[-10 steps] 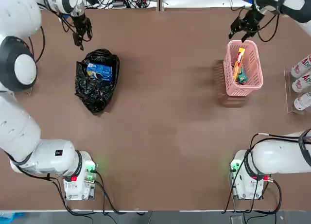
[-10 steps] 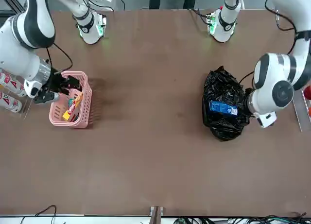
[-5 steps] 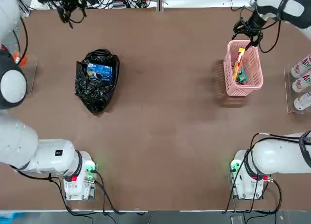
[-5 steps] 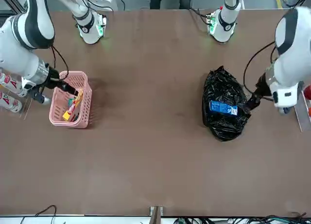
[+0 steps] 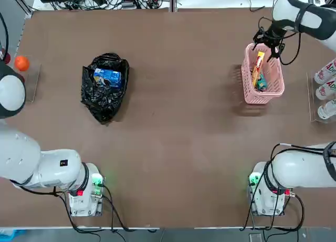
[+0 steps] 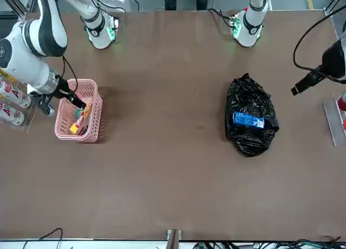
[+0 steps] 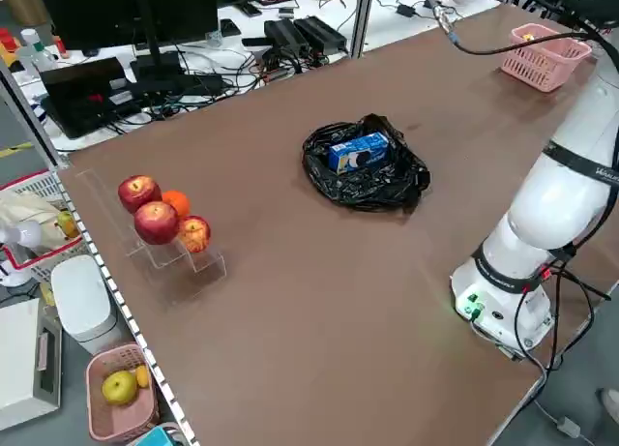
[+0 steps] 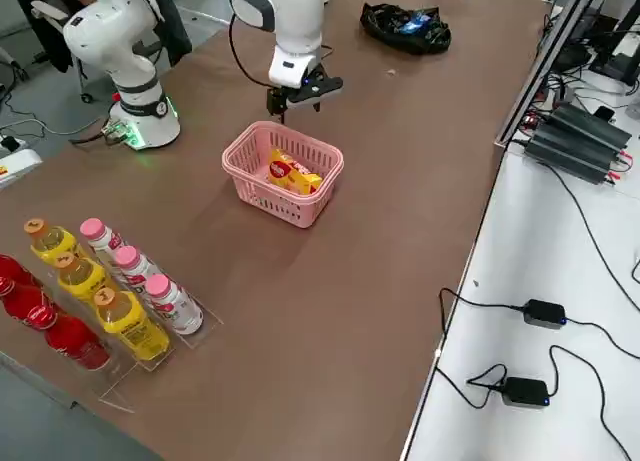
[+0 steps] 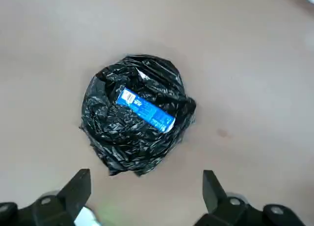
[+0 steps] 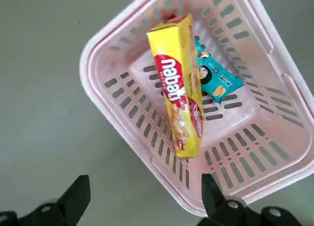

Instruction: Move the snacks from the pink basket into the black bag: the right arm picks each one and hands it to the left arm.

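Tabletop basket [image 10: 117, 59] beyond open right gripper [image 10: 142, 194]

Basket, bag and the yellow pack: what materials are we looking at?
Basket: looks like moulded rigid plastic, pink, with slotted lattice walls and a thick rim. Bag: thin plastic film, glossy black, crinkled with bright highlights. Yellow pack: printed carton or stiff wrapper; its edges look square, so likely card.

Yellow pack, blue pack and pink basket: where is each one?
Yellow pack [image 10: 179, 91], right wrist view, on its red lettering.
Blue pack [image 9: 146, 110], left wrist view, middle of its printed face.
Pink basket [image 5: 245, 83], top view, on its lattice side wall.
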